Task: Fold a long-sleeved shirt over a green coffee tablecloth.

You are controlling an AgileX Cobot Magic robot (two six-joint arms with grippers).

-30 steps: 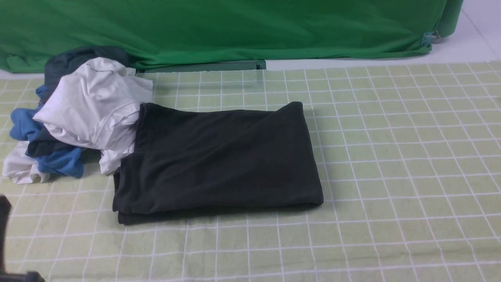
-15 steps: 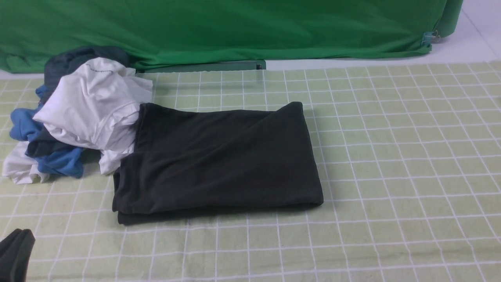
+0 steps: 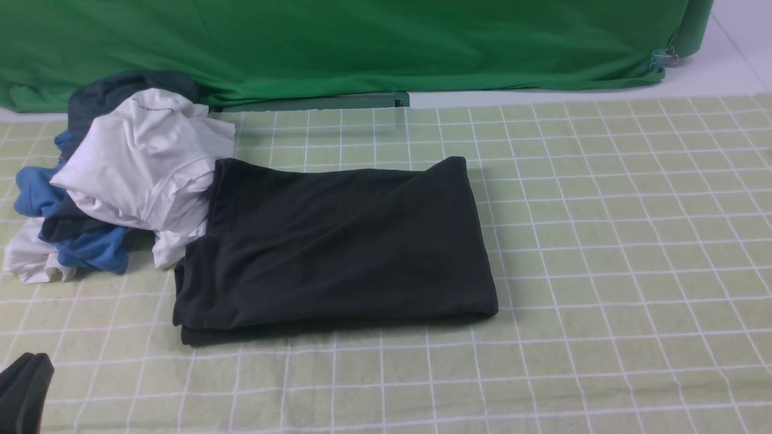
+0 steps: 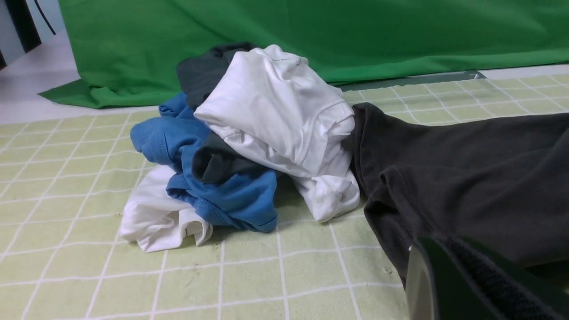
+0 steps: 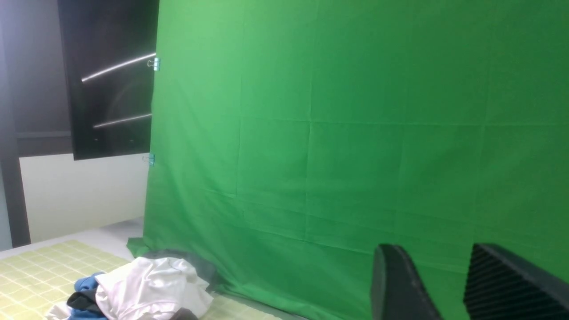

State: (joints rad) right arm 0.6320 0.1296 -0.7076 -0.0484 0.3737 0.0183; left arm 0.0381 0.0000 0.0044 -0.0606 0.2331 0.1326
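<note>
The green coffee tablecloth [image 3: 603, 241], a pale yellow-green cloth gridded with thin white lines, covers the whole work surface, and behind it along the far edge hangs a plain green backdrop [image 3: 362, 42]. The long-sleeved shirt [image 3: 338, 241] lies on the tablecloth left of centre as a compact black rectangle of stacked layers, edges roughly squared, its left edge touching a heap of white, blue and dark grey garments [image 3: 120, 181] at the far left. Judging from that tidy shape, the folding looks finished or nearly so, and the step in hand seems to be retreat. The left gripper [image 3: 24, 392] sits at the near left corner, well apart from the shirt in the front view, jaws closed on nothing. The right gripper [image 5: 444, 284] is absent from the front view; its wrist view shows it lifted toward the backdrop, fingers parted with empty space between them. If anything remains, it is probably only smoothing the near left corner, where the lower layer peeks out.
</note>
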